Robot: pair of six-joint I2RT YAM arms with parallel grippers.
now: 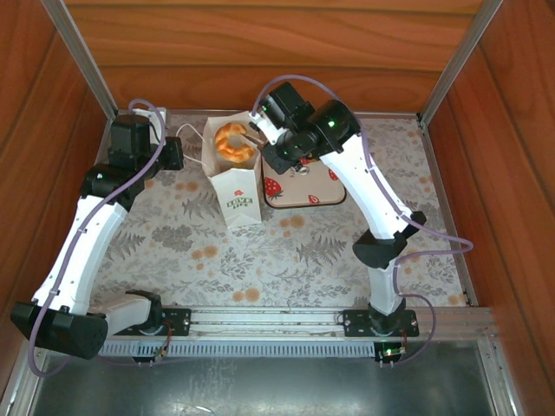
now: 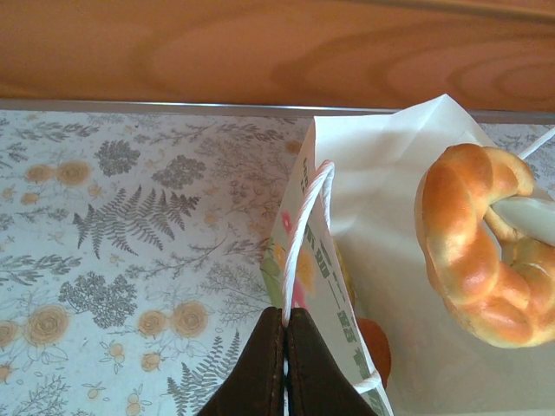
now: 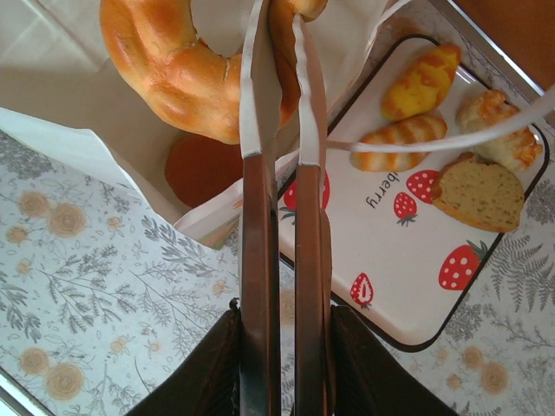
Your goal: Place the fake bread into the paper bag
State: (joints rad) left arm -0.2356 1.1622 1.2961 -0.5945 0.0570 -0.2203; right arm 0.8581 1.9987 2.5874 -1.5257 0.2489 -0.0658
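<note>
A twisted ring pastry (image 3: 165,65) is being held in the right claw (image 3: 282,22), its jaws standing narrow and pinched across one side of the ring, directly above the open mouth of the paper bag (image 1: 238,195). One of the bag's cord handles is being pinched by the left claw (image 2: 285,325), shut tight on the cord, so the bag is being steadied upright on the bench (image 1: 173,251) with its mouth held open. A brown bun (image 3: 204,169) is already lying inside. For a clean drop, the ring is best lowered below the rim and centred between the walls before the jaws are parted, and the cords crossing beside the fingers are best avoided during withdrawal. Four more pastries (image 3: 403,143) are waiting on the strawberry-print tray (image 3: 408,260), just beside the bag.
</note>
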